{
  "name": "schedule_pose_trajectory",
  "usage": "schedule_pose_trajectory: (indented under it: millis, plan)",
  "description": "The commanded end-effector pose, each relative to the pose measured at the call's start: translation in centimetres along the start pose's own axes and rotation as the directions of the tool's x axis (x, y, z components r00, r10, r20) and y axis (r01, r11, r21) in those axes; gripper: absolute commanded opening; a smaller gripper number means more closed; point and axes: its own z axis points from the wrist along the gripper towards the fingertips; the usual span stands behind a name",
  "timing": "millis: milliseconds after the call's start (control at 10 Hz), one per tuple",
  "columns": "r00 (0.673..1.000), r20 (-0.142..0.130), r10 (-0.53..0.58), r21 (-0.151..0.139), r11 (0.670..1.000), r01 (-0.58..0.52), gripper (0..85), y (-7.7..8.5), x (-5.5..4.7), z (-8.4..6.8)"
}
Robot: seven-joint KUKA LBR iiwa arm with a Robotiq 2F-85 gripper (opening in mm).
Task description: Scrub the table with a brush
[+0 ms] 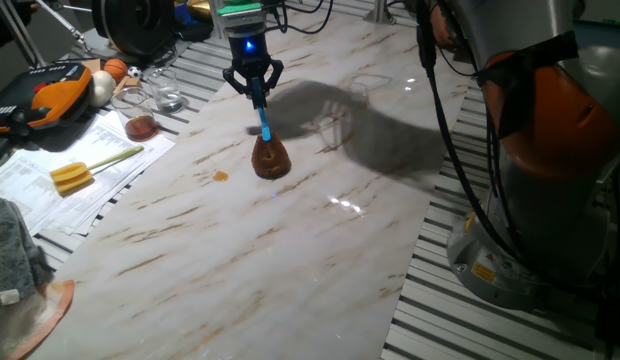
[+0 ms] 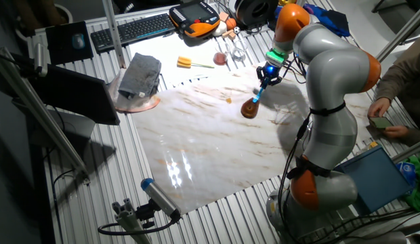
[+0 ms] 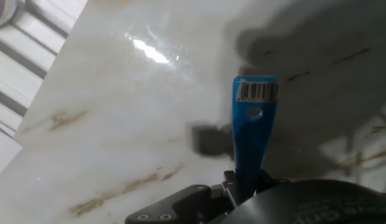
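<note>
Gripper (image 1: 254, 84) clamped on the brush (image 1: 267, 140) by its blue handle, bristle head planted on the table (image 1: 290, 240) near the far end. Left of it, a small orange spot (image 1: 221, 176) sits on the marble. Scrubbing looks underway; next call, I'd say: sweep the bristles toward that spot, keeping pressure down.

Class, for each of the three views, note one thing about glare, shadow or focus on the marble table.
One fixed view: the arm casts a broad dark shadow on the table behind the brush, with a small glare spot nearer the camera. The other fixed view: bright glare streaks on the slab's near part. Hand view: the gripper is blurred, and a white glare patch lies upper left.
</note>
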Motion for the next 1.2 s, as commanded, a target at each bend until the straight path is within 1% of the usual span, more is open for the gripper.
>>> schedule_pose_trajectory:
  millis: [0, 100, 200, 300, 400, 500, 600, 800, 900, 1000, 1100]
  plan:
    - [1.000, 0.021, -0.006, 0.000, 1.000, 0.006, 0.0, 0.0, 0.5, -0.1]
    - [0.999, 0.042, -0.007, 0.005, 1.000, 0.007, 0.0, 0.1, 1.3, 0.1]
    - [0.998, 0.067, 0.010, 0.007, 1.000, -0.011, 0.0, 0.2, 2.4, 0.6]
    - [0.997, 0.079, 0.021, 0.011, 1.000, -0.021, 0.0, 0.3, 3.2, 1.1]
    - [0.997, 0.076, 0.019, 0.012, 1.000, -0.020, 0.0, 0.3, 3.3, 1.1]
    - [0.998, 0.059, 0.009, 0.015, 1.000, -0.010, 0.0, 0.3, 3.3, 1.1]
    - [0.999, 0.043, -0.019, 0.010, 1.000, 0.018, 0.0, 0.3, 3.3, 1.1]
    - [0.994, 0.052, -0.093, 0.016, 0.996, 0.092, 0.0, 0.3, 3.3, 1.1]
    - [0.993, 0.044, -0.111, 0.007, 0.994, 0.111, 0.0, 0.3, 3.3, 1.1]
    - [0.991, 0.050, -0.121, 0.007, 0.993, 0.121, 0.0, 0.3, 3.3, 1.1]
    - [0.986, 0.049, -0.161, 0.004, 0.987, 0.161, 0.0, 0.3, 3.3, 1.1]
